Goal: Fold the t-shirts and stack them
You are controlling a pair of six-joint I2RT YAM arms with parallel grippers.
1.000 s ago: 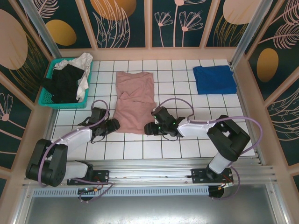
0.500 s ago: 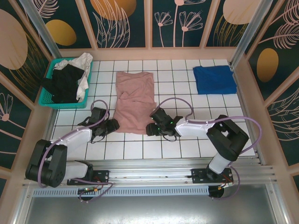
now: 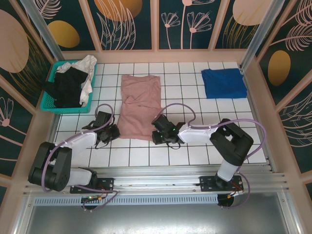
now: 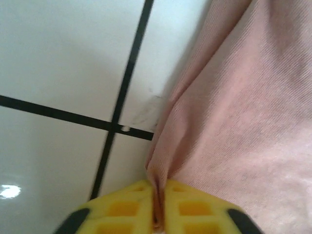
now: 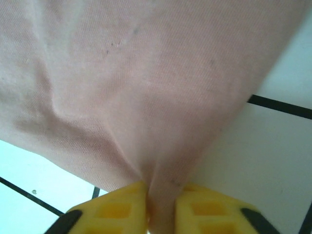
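Both grippers had closed since the earlier frame, and each had drawn a little nearer to the lower hem of the pink shirt; nothing else on the table (image 3: 195, 148) had changed place.

At the far left, the teal plastic basket (image 3: 64, 108) held a crumpled black t-shirt (image 3: 68, 88) and a white t-shirt (image 3: 88, 66) hanging over its rim, neither of them folded yet. The left gripper (image 3: 112, 131) was clenched on the near left corner of the pink t-shirt (image 3: 140, 102). In the left wrist view its yellow fingers (image 4: 122, 214) pinched a thin ridge of cloth between them. The shirt lay in the middle of the table as a long narrow shape, mostly flat with some creases across the middle, so I judged its sides were already folded in and the fold from near to far was the step in hand. The right gripper (image 3: 157, 134) was grasping the near right corner in the same way, with the cloth gathered into its closed jaws in the right wrist view. At the far right corner lay the blue t-shirt (image 3: 223, 83), folded to a neat rectangle; it seemed finished.

So one shirt looked done, one was halfway, and two were left. The pink cloth was a soft fine knit, matte, with a few small dark specks. The table was glossy white tile with black lines.
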